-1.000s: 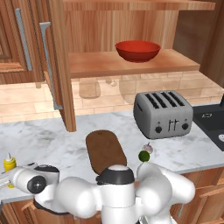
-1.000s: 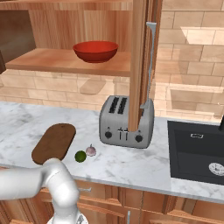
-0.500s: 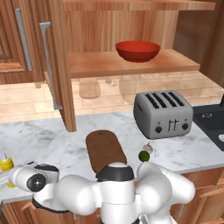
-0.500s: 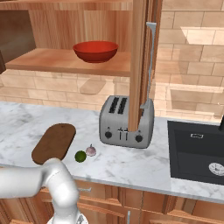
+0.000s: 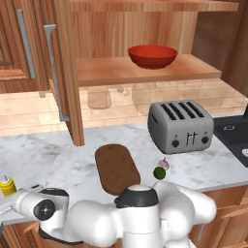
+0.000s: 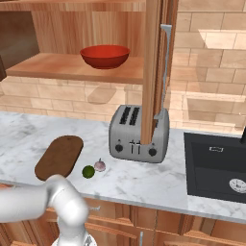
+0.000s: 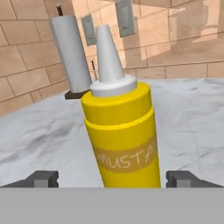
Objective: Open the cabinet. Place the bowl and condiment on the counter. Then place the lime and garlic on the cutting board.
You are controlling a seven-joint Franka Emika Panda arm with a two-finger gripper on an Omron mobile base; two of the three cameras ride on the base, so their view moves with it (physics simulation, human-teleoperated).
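The yellow condiment bottle (image 7: 120, 131) stands upright on the white marble counter (image 7: 192, 118). My gripper (image 7: 113, 179) is open around it, and each fingertip (image 7: 41, 178) is clear of its sides. From the left base the condiment (image 5: 7, 184) sits at the counter's far left edge, by my arm's end. The cabinet (image 5: 65, 72) is open, with the red bowl (image 5: 152, 55) on its lower shelf. On the counter (image 5: 43, 155), the lime (image 5: 159, 172) and garlic (image 5: 164, 164) lie just right of the cutting board (image 5: 116, 167). The right base view shows the bowl (image 6: 105, 55), lime (image 6: 88, 171), garlic (image 6: 100, 165) and cutting board (image 6: 60, 156).
A grey toaster (image 5: 180, 126) stands behind the lime and garlic. Right of it a dark sink (image 6: 216, 163) is set into the counter (image 6: 144, 178). The open right door (image 6: 153, 72) hangs over the toaster (image 6: 139, 132). A paper towel roll (image 7: 72, 52) stands behind the condiment.
My jaws have spread apart and let go of the condiment, which now stands on the counter. The arm has barely shifted.
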